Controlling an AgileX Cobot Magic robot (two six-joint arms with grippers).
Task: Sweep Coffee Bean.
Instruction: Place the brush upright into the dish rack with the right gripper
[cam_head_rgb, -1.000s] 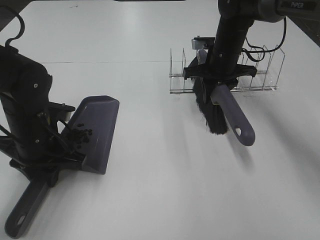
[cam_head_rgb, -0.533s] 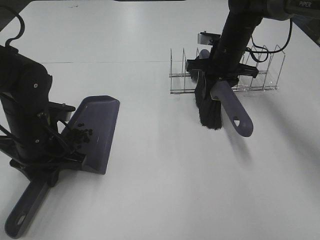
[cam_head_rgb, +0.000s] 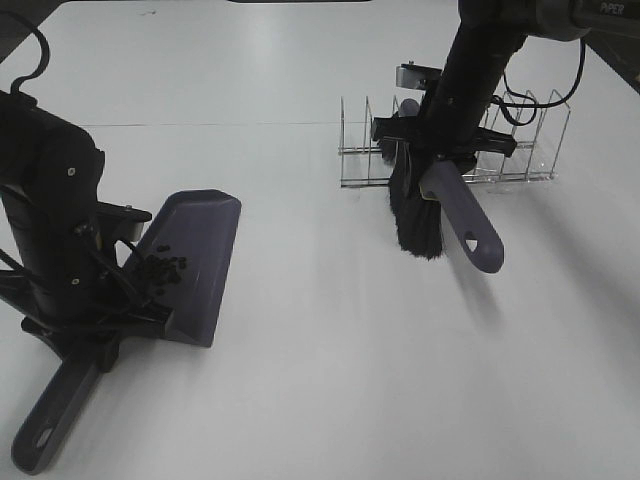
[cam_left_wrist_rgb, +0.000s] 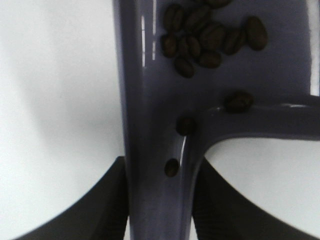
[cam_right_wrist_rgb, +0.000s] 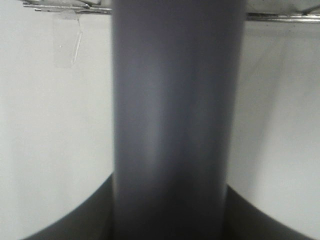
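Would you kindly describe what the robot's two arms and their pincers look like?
Both arms are black with rounded, bulky housings. The left arm shows small pale screws and a looping black cable. The right arm carries white PIPER lettering and trailing black cables. The left pincer's fingers look dark.

The plain white counter (cam_head_rgb: 330, 390) carried a grey-purple plastic dustpan (cam_head_rgb: 205, 250) and, well apart, a metal wire rack (cam_head_rgb: 530, 150).

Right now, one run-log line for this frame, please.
left gripper: shut on dustpan | coffee beans: in dustpan | right gripper: shut on brush | brush: bristles down, by metal wire rack
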